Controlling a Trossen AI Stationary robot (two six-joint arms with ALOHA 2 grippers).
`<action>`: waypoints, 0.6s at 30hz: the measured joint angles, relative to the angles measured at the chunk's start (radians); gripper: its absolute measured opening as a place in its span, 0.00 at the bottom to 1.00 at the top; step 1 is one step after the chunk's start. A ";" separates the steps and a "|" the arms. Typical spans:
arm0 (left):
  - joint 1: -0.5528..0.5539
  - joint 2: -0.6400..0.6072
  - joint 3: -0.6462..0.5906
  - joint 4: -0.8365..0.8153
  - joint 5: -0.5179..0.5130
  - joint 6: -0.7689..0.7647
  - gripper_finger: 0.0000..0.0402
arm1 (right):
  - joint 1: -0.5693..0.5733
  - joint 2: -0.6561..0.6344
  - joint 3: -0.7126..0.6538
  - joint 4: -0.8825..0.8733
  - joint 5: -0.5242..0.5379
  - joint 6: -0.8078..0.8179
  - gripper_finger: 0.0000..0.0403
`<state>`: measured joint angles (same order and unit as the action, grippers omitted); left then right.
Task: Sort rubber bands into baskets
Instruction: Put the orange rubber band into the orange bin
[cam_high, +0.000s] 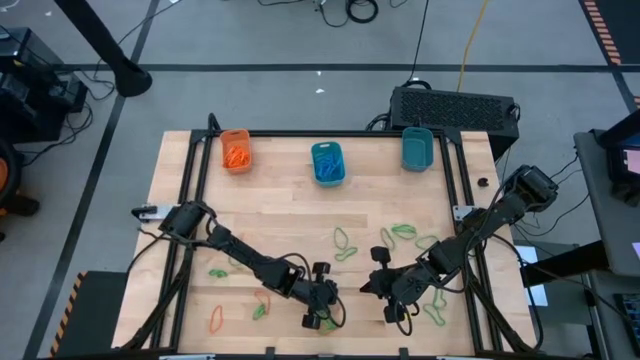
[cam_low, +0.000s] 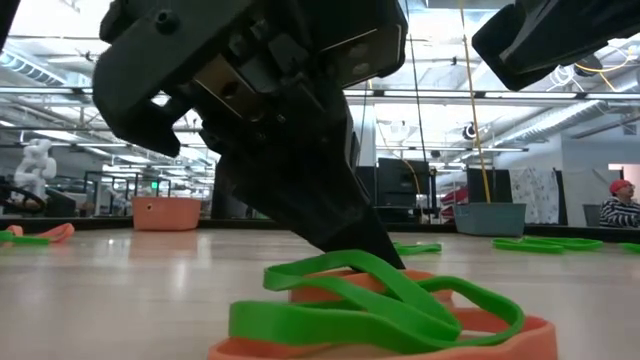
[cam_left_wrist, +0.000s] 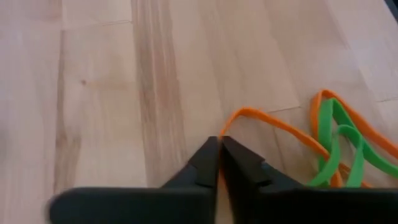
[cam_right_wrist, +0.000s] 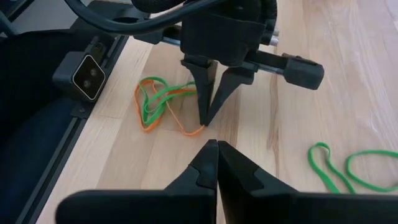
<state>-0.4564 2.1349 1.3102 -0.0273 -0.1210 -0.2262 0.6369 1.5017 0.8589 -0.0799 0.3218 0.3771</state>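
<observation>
An orange rubber band (cam_left_wrist: 273, 124) lies tangled with a green rubber band (cam_left_wrist: 348, 149) on the wooden table near its front edge. My left gripper (cam_left_wrist: 219, 140) is shut on the orange one; the right wrist view shows its fingers (cam_right_wrist: 206, 106) standing on the table. My right gripper (cam_right_wrist: 216, 147) hovers shut and holds nothing, just to the right of the left gripper (cam_high: 316, 318). At the far edge stand three baskets: an orange basket (cam_high: 236, 150) and two teal ones (cam_high: 328, 162) (cam_high: 416, 148). My left gripper pinches one strand at the end of the orange band's loop (cam_left_wrist: 231, 118) between its two fingertips. The fingers slant down from the table's left and far side. The band's loop (cam_right_wrist: 186, 129) still lies on the table, slack, tangled with the green one.
Loose green bands lie right of centre (cam_high: 345, 242) (cam_high: 402, 232) (cam_high: 435, 310) and one by the right gripper (cam_right_wrist: 348, 165). More green and orange bands lie at the front left (cam_high: 215, 320) (cam_high: 260, 310). A small camera block (cam_right_wrist: 87, 74) sits at the front edge.
</observation>
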 joint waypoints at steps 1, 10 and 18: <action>-0.001 0.000 0.000 0.001 -0.006 0.003 0.03 | 0.000 0.000 0.000 0.000 0.000 0.000 0.00; -0.028 -0.045 -0.003 -0.006 -0.141 0.047 0.01 | 0.000 0.000 0.000 -0.007 0.000 -0.008 0.00; -0.095 -0.168 -0.002 -0.086 -0.360 0.138 0.01 | -0.002 0.000 0.000 -0.008 0.019 -0.027 0.00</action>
<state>-0.5510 1.9670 1.3083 -0.1130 -0.4814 -0.0886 0.6350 1.5017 0.8585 -0.0875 0.3408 0.3504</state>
